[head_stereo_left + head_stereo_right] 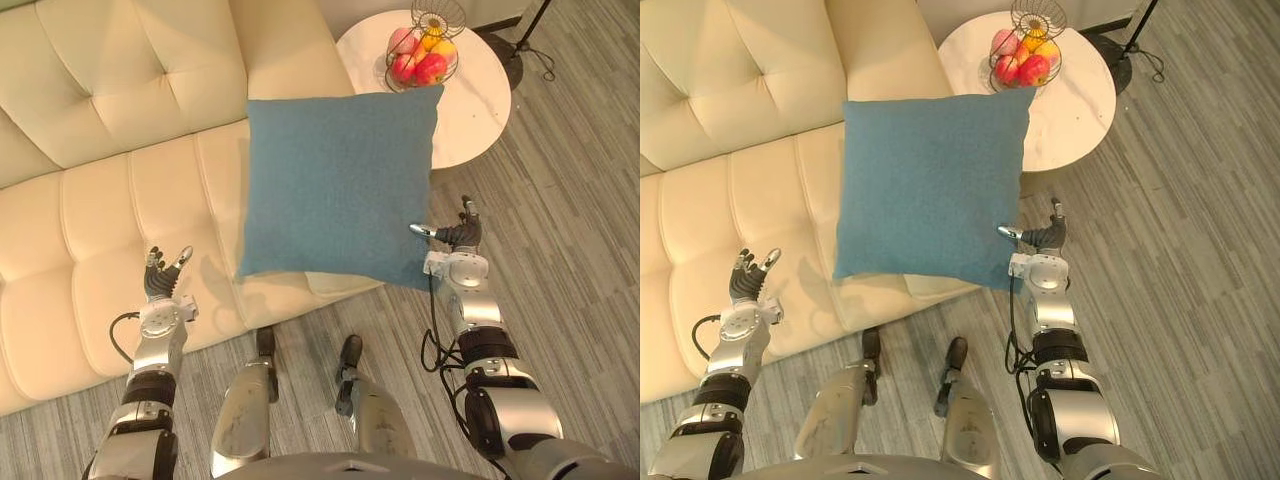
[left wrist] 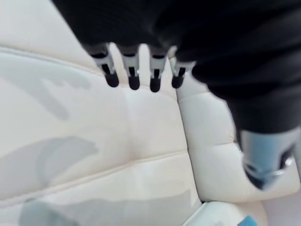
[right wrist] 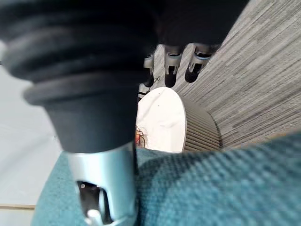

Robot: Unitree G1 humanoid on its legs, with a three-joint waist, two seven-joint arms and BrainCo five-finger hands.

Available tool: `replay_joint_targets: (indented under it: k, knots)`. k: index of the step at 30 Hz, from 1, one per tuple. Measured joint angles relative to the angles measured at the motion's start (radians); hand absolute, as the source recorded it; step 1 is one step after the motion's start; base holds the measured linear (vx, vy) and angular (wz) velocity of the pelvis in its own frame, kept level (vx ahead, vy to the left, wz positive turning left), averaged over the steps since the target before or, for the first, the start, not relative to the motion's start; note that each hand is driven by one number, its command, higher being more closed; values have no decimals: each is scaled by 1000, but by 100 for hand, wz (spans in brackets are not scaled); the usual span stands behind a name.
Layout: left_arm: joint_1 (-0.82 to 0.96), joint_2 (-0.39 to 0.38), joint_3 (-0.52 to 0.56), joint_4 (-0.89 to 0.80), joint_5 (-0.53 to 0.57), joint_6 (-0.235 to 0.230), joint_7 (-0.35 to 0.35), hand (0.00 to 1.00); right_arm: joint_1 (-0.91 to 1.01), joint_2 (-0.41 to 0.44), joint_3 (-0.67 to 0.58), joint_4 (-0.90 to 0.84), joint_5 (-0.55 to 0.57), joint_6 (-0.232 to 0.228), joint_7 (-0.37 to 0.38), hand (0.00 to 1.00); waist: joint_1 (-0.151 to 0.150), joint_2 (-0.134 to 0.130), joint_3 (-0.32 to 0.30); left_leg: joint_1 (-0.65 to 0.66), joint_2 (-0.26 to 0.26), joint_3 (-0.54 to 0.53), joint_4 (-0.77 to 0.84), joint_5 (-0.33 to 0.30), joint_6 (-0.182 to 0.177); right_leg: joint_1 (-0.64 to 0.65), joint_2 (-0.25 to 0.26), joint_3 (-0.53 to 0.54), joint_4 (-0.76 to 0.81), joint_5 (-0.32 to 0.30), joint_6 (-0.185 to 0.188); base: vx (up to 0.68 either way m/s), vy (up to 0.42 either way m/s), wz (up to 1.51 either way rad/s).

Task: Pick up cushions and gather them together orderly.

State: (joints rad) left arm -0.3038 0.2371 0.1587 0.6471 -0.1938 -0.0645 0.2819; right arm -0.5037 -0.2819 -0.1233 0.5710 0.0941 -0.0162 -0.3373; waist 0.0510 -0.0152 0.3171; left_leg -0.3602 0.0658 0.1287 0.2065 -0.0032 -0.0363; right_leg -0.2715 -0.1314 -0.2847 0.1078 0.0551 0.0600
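Over the right end of the cream tufted sofa (image 1: 100, 200) sits one teal-blue square cushion (image 1: 340, 185), face up towards the head camera. It covers the seat's front corner. Its upper right corner overlaps the edge of the round white side table (image 1: 480, 100), and its lower right corner juts past the sofa above the grey striped floor (image 1: 570, 250). A shadow falls on the seat just left of it; whether the cushion rests on the sofa or is raised off it cannot be told.

The right hand (image 1: 462, 236) is just beside that lower right corner. Its fingers (image 3: 171, 70) are straight and point towards the table, not wrapped round anything, while its thumb (image 3: 110, 188) is spread out sideways and lies against the cushion's woven fabric (image 3: 211, 188). The right wrist view also shows the table's white top (image 3: 162, 120) on a ribbed base, beyond the fingertips.

The left hand (image 1: 160, 280) hovers over the middle of the sofa seat, well apart from the cushion. Its fingers (image 2: 133, 75) are loosely extended with the thumb out, and it holds nothing; the pale seat panels (image 2: 117, 141) show past them.

On the table stands a wire basket of red and yellow fruit (image 1: 422, 55), and a black stand (image 1: 525, 45) rises from the floor behind it.
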Motion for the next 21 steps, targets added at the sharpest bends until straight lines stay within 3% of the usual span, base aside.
replay_joint_targets:
  k: [4, 8, 13, 21]
  knots:
    - [-52, 26, -44, 19, 0, 0, -5, 0, -50, -1, 17, 23, 5, 0, 1, 0, 0, -2, 41, -11, 1, -1, 0, 12, 4, -15, 0, 1, 9, 4, -6, -51, 7, 1]
    - [-113, 36, -93, 65, 1, 1, -8, 0, -109, -3, 92, 43, -5, 0, 10, 0, -1, -3, 45, -42, 6, 0, 0, 24, 2, -51, 4, 3, 16, 11, -15, -33, -1, -4]
    - [-197, 41, -184, 87, 8, 2, -29, 0, -167, -1, 179, 43, -21, -1, 31, 0, -1, -27, 73, -60, 25, -3, -1, 37, -9, -72, 19, 3, 17, 19, -27, -32, -25, -4]
    - [-282, 43, -249, 152, 61, 9, -35, 0, -207, -3, 234, 44, -22, -2, 33, 0, -7, -30, 94, -84, 38, -4, -26, 64, -11, -109, 32, 2, 20, 29, -42, -9, -5, -1]
